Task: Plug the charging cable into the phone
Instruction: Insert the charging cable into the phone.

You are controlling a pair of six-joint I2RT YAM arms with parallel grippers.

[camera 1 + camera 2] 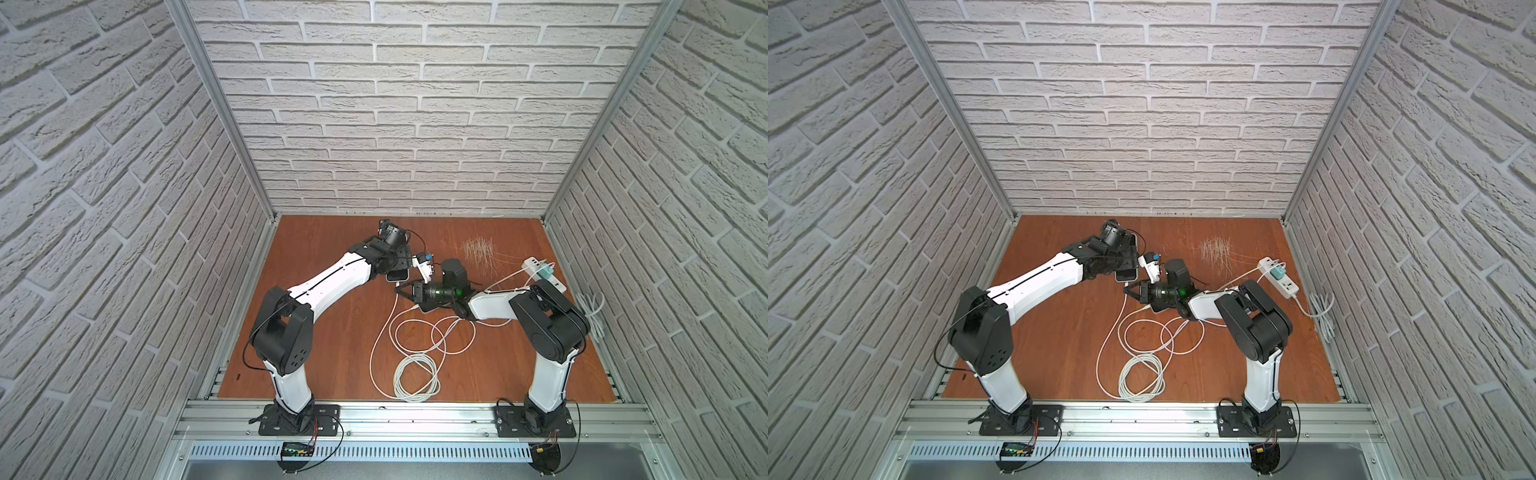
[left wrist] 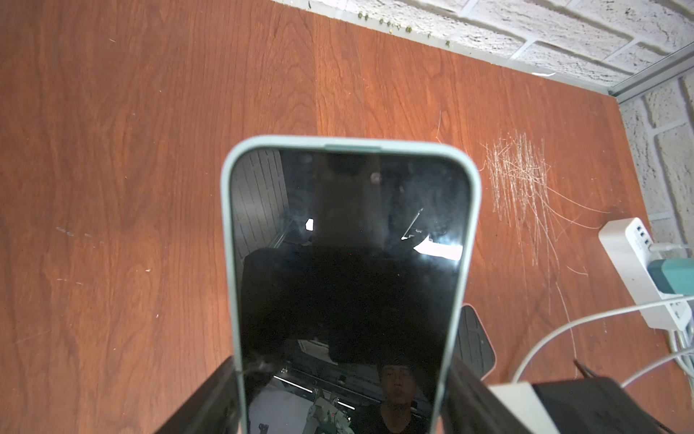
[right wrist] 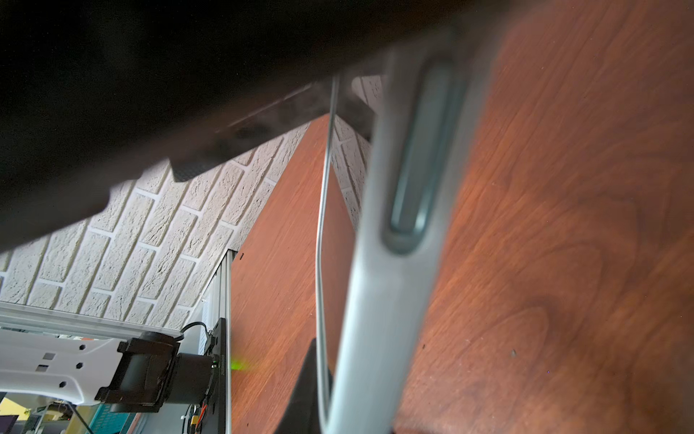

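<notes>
Left wrist view gives us the clearest look at the phone (image 2: pixel 349 263): dark screen up in a pale case, apparently lifted clear of the table (image 2: pixel 112 188), with the left gripper (image 2: pixel 340 394) spread wide and clamped across its two long sides. In a top view the right gripper (image 1: pixel 402 289) sits just beside the phone's near end, jaws pressed together. The white tip of the cable (image 1: pixel 415 399) meets them there, so we judge they are pinching the plug, though it is too small to be sure. The rest of the cable trails in loose loops and a coil on the table. We expect the phone to be stiff and fairly light, with slick, breakable glass and a case that offers better purchase. The long edges are therefore the place to hold it, close to the port end so it does not swing under the push. We expect the cable to be limp and springy everywhere but the plug. We would grip the hard shell right behind the tip, or it will buckle, and the loops may tug it askew.
</notes>
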